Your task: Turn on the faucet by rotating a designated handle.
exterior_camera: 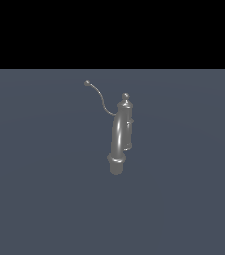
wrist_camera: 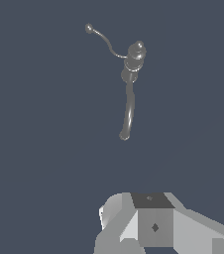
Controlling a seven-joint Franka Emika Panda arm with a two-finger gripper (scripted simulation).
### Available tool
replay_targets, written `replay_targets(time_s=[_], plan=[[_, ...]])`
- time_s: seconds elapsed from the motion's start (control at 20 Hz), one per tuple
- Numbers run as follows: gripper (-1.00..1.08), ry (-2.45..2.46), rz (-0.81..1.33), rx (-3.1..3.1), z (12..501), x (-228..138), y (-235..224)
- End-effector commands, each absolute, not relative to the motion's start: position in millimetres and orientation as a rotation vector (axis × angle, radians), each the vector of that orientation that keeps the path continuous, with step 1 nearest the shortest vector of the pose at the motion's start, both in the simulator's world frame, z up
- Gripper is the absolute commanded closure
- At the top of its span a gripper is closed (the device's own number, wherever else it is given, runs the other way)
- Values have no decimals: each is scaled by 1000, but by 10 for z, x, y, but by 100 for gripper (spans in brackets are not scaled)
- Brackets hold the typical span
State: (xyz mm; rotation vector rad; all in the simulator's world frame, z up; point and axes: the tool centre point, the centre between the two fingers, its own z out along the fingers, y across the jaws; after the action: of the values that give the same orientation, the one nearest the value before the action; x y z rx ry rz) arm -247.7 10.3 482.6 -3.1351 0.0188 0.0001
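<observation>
Grey faucet (exterior_camera: 118, 134), arm (wrist_camera: 153, 225) apart (handle (exterior_camera: 98, 95) untouched)

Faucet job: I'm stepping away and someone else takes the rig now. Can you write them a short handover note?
End effector: only its body shows at the edge of the wrist view; fingers out of sight, so open or shut cannot be told. It holds nothing visible and is well clear of the faucet.
Faucet: stands alone on the grey floor, spout arching toward the camera in the exterior view.
Handle: thin curved lever off the post, ball tip toward the exterior view's left, untouched.
Done: nothing yet.
Left: approach the handle, engage it, rotate it.
</observation>
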Motion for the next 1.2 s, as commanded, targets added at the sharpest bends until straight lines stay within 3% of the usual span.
replay_targets(time_s=[0.0, 1.15], plan=[[108, 53, 1, -3135, 4794, -2454, 145], [108, 745, 3, -3042, 4157, -1788, 857]])
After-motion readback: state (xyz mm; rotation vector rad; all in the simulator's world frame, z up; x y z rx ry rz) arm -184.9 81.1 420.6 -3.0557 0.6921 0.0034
